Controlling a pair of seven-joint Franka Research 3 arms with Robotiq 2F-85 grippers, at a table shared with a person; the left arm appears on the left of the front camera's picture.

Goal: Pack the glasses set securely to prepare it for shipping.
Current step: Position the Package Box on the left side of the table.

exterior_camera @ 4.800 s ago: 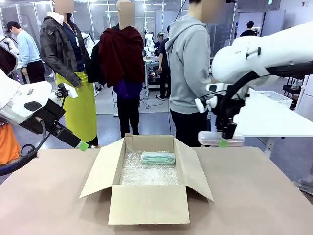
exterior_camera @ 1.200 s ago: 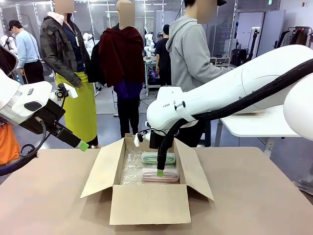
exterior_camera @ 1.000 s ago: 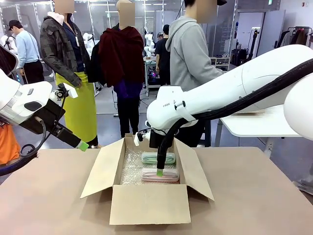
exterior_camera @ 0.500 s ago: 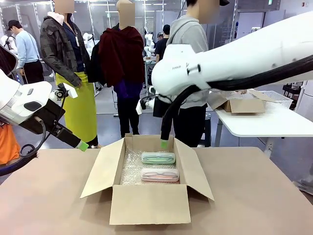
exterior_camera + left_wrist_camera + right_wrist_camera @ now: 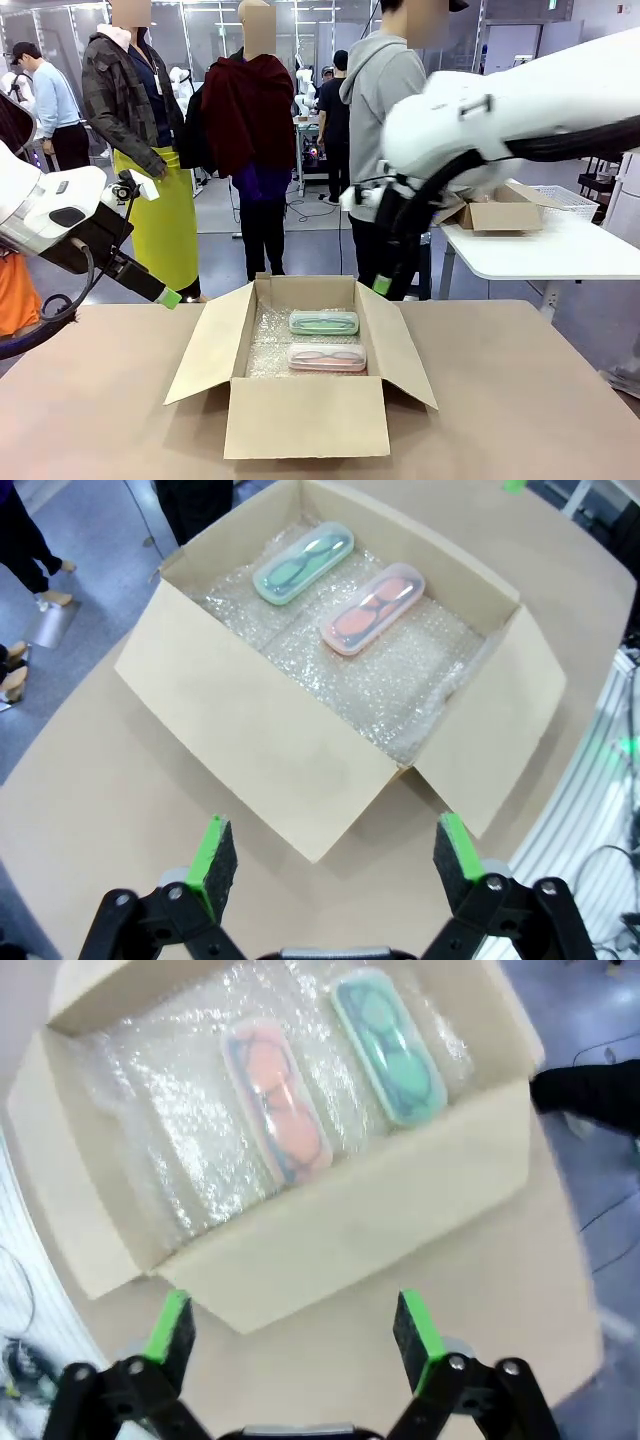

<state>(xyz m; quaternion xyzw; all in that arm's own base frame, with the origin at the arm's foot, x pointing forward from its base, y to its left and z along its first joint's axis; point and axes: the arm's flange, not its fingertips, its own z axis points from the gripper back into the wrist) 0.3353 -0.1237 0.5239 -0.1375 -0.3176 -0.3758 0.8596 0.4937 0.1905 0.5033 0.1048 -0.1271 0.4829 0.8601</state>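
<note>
Two glasses cases lie flat on bubble wrap [image 5: 268, 350] inside an open cardboard box [image 5: 305, 415] at mid-table [image 5: 520, 400]. The mint green case [image 5: 324, 322] sits toward the far wall, and the pale pink case [image 5: 327, 357] sits just in front of it on the robot's side. They lie parallel, close but not touching. Specs show thru both translucent lids in the wrist views, and the box flaps stand open. The R gripper [image 5: 292, 1328] hangs above the box's far right corner, jaws spread wide, w/ nothing betw. the green pads. The L gripper [image 5: 333, 852] hovers off the box's left side near the table's far edge, likewise released & empty. A person in a grey hoodie [image 5: 385, 130] stands beyond the table.
</note>
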